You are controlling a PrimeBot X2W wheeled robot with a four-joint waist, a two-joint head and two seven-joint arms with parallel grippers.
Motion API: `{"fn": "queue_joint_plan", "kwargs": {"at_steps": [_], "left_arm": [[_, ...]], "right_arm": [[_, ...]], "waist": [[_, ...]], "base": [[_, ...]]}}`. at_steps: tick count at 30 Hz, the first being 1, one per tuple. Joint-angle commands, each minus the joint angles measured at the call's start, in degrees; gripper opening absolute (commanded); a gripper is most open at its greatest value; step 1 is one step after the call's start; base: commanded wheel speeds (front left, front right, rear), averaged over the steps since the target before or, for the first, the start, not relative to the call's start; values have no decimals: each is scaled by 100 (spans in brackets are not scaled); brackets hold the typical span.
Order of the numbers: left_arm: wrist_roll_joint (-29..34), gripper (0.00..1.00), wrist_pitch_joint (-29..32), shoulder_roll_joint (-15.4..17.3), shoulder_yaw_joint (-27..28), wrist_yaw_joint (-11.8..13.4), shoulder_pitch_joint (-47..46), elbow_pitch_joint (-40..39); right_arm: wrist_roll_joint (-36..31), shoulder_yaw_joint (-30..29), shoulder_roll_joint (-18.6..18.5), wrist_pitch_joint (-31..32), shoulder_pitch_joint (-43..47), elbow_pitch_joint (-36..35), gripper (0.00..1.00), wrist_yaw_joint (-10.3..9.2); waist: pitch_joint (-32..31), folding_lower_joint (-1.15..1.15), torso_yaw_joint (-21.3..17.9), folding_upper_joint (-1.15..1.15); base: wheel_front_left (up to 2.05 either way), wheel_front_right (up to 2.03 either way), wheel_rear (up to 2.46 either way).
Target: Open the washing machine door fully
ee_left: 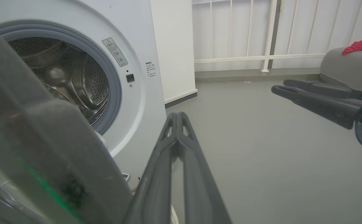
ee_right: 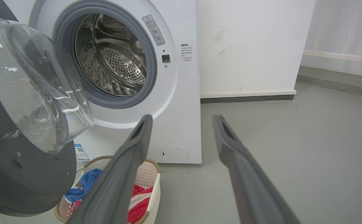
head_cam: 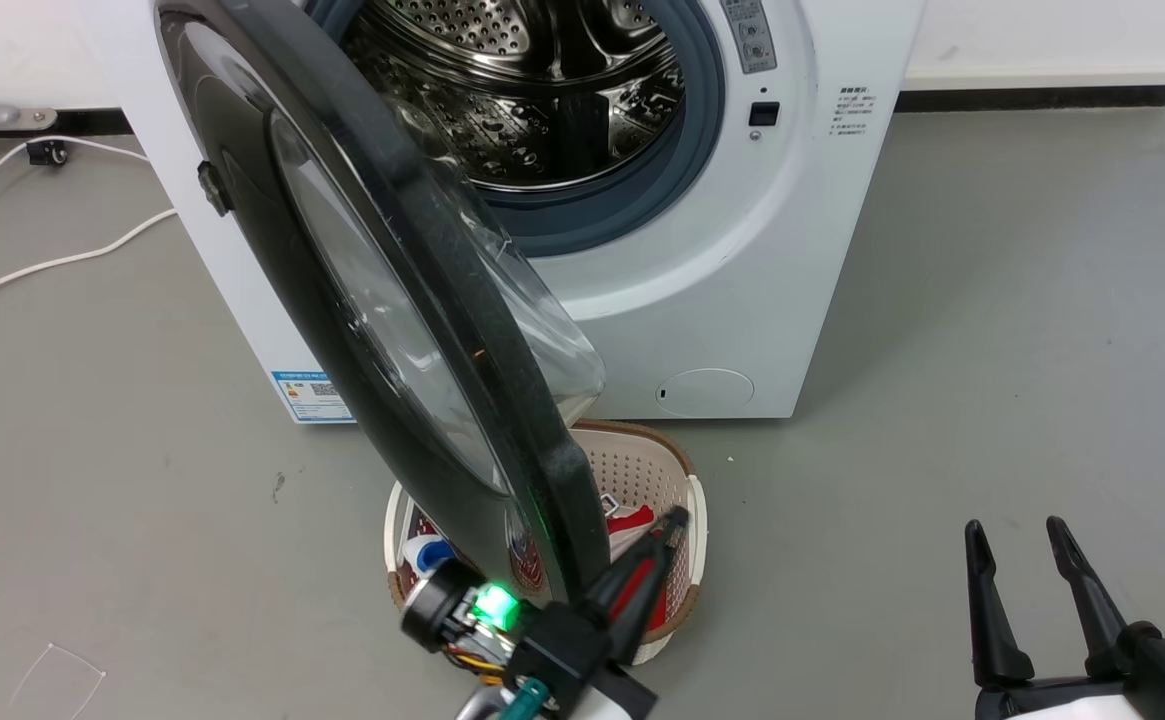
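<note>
Black gloss rim, clear glass middle: the washing machine door (head_cam: 382,300) stands swung out from the white machine (head_cam: 742,300), hinged on the robot's left. From the head view it sits roughly square to the front panel, its lower edge hanging over a basket (head_cam: 697,500) on the floor.

Progress, my read: latch is released, the opening is clear, most of the swing is done. It does not look fully open. The door could go further round to the left, so the last part of the arc is left.

Left gripper (head_cam: 675,522): fingers pressed flat together, nothing between them. It sits just beside the door's lower edge, on the inner side. Can't tell if it touches the rim. It looks placed to push, not to grip.

Right gripper (head_cam: 1014,525): fingers spread wide, empty, low at the right and well apart from the door.

Materials:
- Glass bowl (ee_right: 34,84): thick, bulging, see-through, rounded lip.
- Door back: matt dark plastic with small screws.
- Drum (head_cam: 542,90): shiny steel, fine perforations, raised ribs.
- Rubber seal (head_cam: 642,200): grey-blue, smooth ring round the opening.
- Basket: pale perforated plastic with a tan rim, holding red and blue laundry (ee_right: 84,183).
- Floor (head_cam: 992,300): flat grey, a few scuffs.
</note>
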Motion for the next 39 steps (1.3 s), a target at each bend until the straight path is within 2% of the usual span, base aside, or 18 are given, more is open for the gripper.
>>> {"fn": "queue_joint_plan", "kwargs": {"at_steps": [1, 13, 28, 30, 39], "left_arm": [[-41, 0, -16, 5, 83, 51, -81, 25], [-56, 0, -6, 91, 657, 155, 11, 189], [51, 0, 2, 95, 697, 179, 307, -79], [56, 0, 2, 84, 707, 182, 369, -138], [-83, 0, 11, 157, 1161, 372, 468, -209]], "right_arm": [[7, -10, 18, -13, -53, 2, 100, -2], [44, -34, 17, -13, -36, 73, 100, -2], [107, 34, 15, -13, 77, 205, 100, -2], [98, 23, 15, -13, 78, 251, 100, -2], [38, 56, 14, -12, -18, 346, 100, -2]], "waist": [[18, -1, -6, 0], [36, -1, 271, 0], [-15, -1, 1182, 0], [22, -1, 1393, 0], [182, -1, 1827, 0]], "base": [[0, 0, 0], [0, 0, 0], [0, 0, 0], [0, 0, 0], [0, 0, 0]]}}
